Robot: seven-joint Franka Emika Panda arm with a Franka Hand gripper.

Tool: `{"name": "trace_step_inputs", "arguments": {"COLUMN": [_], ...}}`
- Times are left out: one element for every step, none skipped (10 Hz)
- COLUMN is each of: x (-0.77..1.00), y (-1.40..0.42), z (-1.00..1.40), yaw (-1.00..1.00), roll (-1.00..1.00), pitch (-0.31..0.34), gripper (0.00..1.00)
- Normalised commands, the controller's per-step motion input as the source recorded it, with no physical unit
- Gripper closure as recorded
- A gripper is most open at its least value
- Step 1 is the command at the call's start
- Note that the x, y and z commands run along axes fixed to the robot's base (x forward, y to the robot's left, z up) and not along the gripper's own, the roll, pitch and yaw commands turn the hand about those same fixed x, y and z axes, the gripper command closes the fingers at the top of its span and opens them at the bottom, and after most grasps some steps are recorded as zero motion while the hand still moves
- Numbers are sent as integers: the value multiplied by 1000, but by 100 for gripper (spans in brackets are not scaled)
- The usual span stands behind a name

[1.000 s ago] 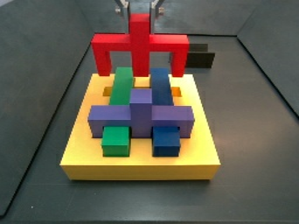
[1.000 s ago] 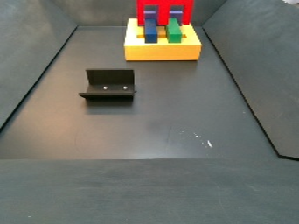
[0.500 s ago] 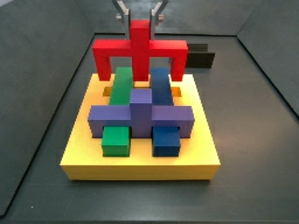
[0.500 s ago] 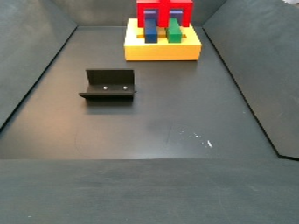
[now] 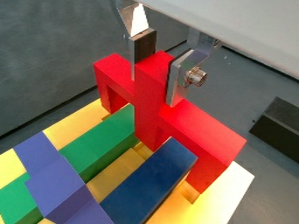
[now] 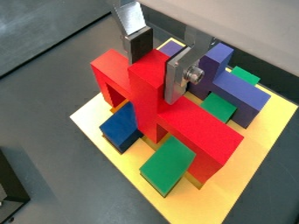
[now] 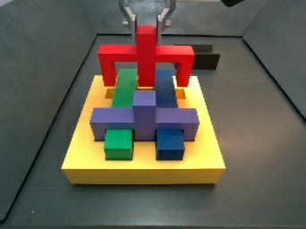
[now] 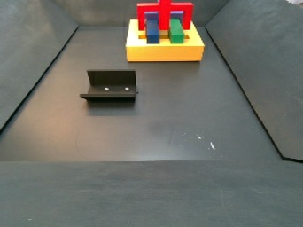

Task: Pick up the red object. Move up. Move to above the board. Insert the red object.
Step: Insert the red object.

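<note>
Both wrist views show the gripper (image 5: 162,54) closed on the upright central stem of the red object (image 5: 163,118), its silver fingers (image 5: 184,77) pressing the stem from opposite sides. The red object is a cross-shaped piece with a horizontal bar and two downward legs; it hangs directly below the gripper. Beneath it lies the yellow board (image 6: 103,138), carrying a green block (image 5: 93,150) and a blue block (image 5: 156,179) that run lengthwise under the red bar, one to each side of the stem. A purple cross-shaped block (image 5: 52,179) lies across them, farther from the gripper.

In a side view, the gripper (image 7: 146,20) holds the red object (image 7: 146,58) over the far end of the yellow board (image 7: 145,165), with the red legs straddling the far ends of the green block (image 7: 124,85) and the blue block (image 7: 164,85). Whether the legs touch the board cannot be told. The purple block (image 7: 145,116) sits nearer the camera than the gripper.

In a side view, the fixture (image 8: 110,86) stands on the floor well apart from the board (image 8: 165,50) and the red object (image 8: 165,16).
</note>
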Motion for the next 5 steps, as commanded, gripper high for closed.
{"name": "trace_step_inputs", "arguments": {"x": [0, 0, 0, 0, 0], "y": [0, 0, 0, 0, 0], "z": [-111, -143, -197, -263, -254], "yaw": [6, 17, 23, 20, 9], "roll": [0, 0, 0, -17, -16], "pitch": [-33, -49, -79, -100, -80], "gripper": [100, 100, 100, 100, 100]}}
